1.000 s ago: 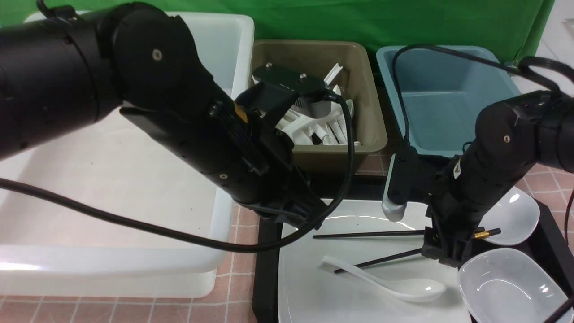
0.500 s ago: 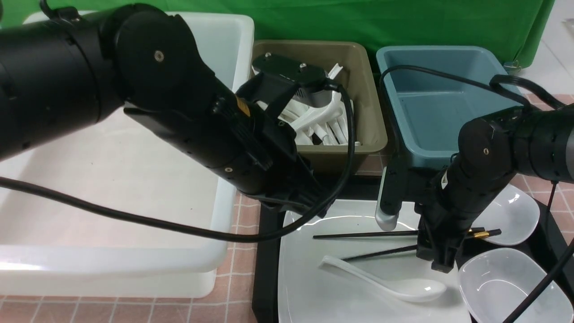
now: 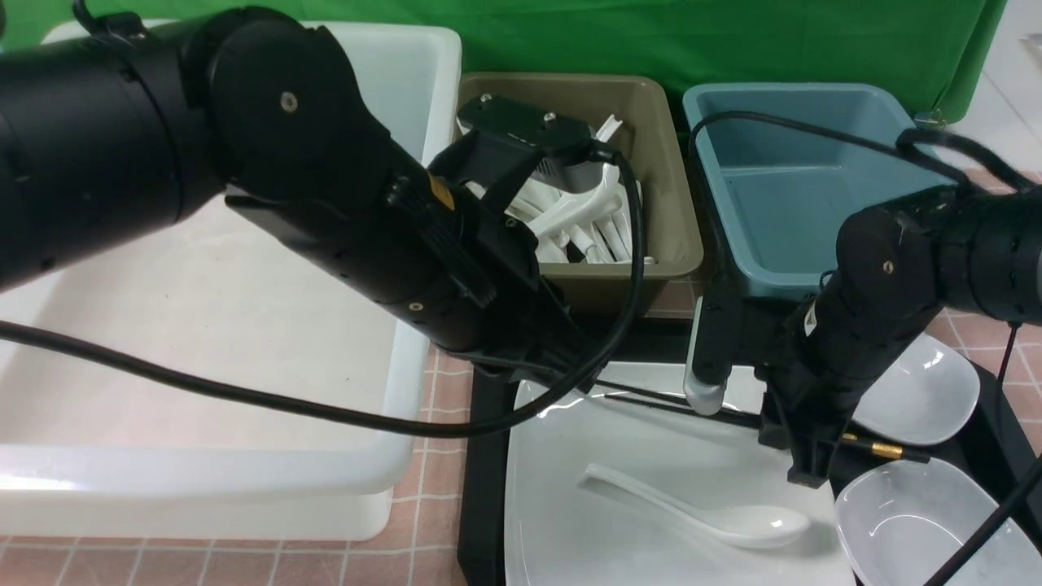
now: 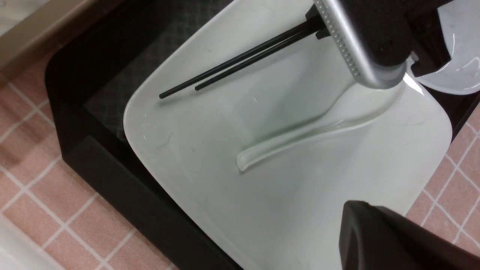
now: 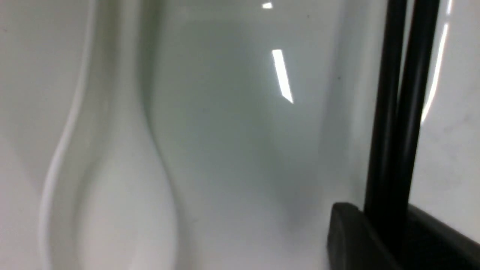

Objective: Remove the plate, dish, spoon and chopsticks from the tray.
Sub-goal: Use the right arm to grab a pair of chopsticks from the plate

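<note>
Left pincer (image 4: pixel 369 225): closed, nothing seen in it, above the plate (image 3: pixel 651 537). Spoon (image 3: pixel 692 511): lies on the plate, inside the tray (image 3: pixel 480 456). Chopsticks (image 5: pixel 397 131): long axis left to right over the plate, clamped near the gold-banded ends by the right pincer (image 3: pixel 802 456). In my judgement the left arm crowds their thin tips.

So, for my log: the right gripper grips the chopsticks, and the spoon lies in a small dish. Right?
No: the front view shows the spoon lying on the large square plate. The right gripper does grip the chopsticks.
</note>
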